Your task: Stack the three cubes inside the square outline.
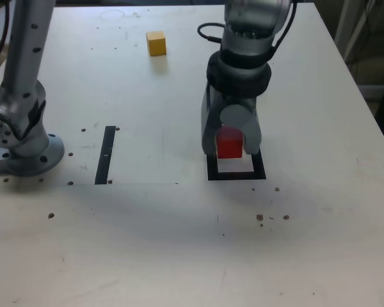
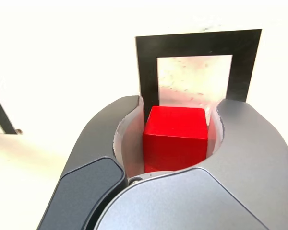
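My gripper [image 1: 230, 146] is shut on the red cube [image 1: 230, 143], with a grey finger on each side of it. In the wrist view the red cube [image 2: 175, 136] sits between the jaws of the gripper [image 2: 175, 112], at the near edge of the square outline [image 2: 149, 67]. The outline's pale centre shows bare beyond the cube. Seen from the exterior view, the cube hangs over the far side of the square outline [image 1: 237, 174]. Whether it touches the table I cannot tell. The yellow cube [image 1: 156, 43] lies alone at the back of the table. The green cube is out of view.
A thin black strip [image 1: 105, 155] lies on the table at the exterior view's left of the outline. The arm's grey base [image 1: 25, 150] stands at the left edge. The table's right edge runs near a dark gap at the far right.
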